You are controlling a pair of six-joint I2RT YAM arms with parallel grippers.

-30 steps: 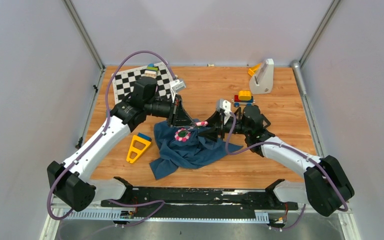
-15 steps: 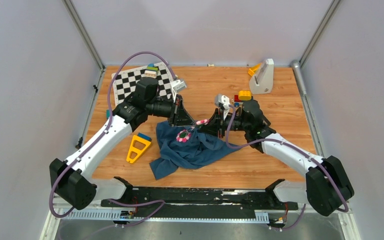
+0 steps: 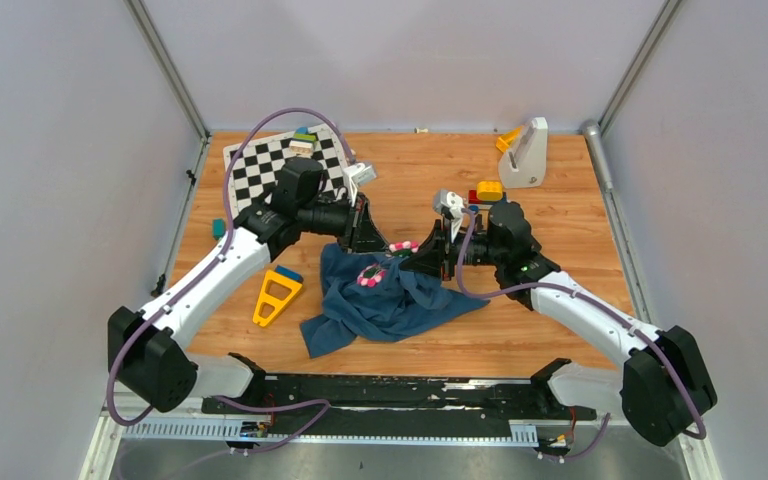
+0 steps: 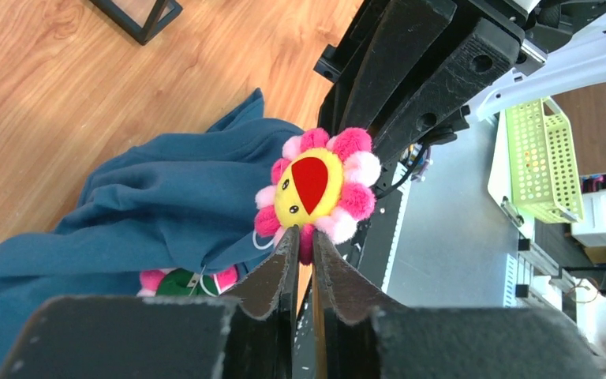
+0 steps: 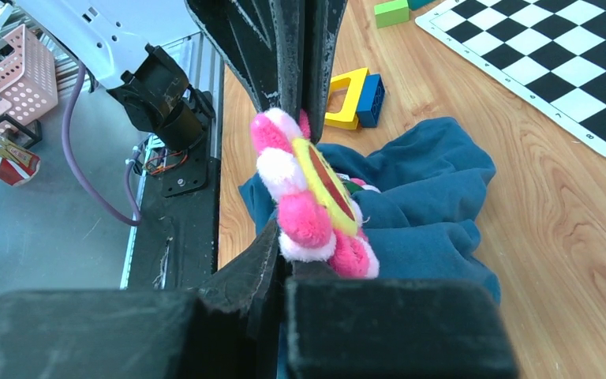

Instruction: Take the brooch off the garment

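The brooch (image 3: 370,275), pink and white petals round a dark green centre, lies on the crumpled blue garment (image 3: 390,305). In the left wrist view the brooch (image 4: 175,283) peeks out beneath a fold of the garment (image 4: 142,205). My left gripper (image 3: 385,243) and right gripper (image 3: 415,252) meet above the garment's far edge. Both are shut on one yellow-faced plush flower (image 3: 402,246) with pink and white pom-pom petals. The left gripper (image 4: 305,233) pinches the flower (image 4: 316,185) by a lower petal. The right gripper (image 5: 284,237) holds the flower (image 5: 316,189) by its rim.
A yellow triangular block with a blue piece (image 3: 276,293) lies left of the garment. A checkerboard mat (image 3: 260,165) is at the back left. A coloured toy vehicle (image 3: 487,193) sits behind the right wrist. A white stand (image 3: 526,152) is at the back right.
Both wrists have shifted a little, the right one toward the back. The plush flower stays pinched between them. The garment and brooch have slid slightly.
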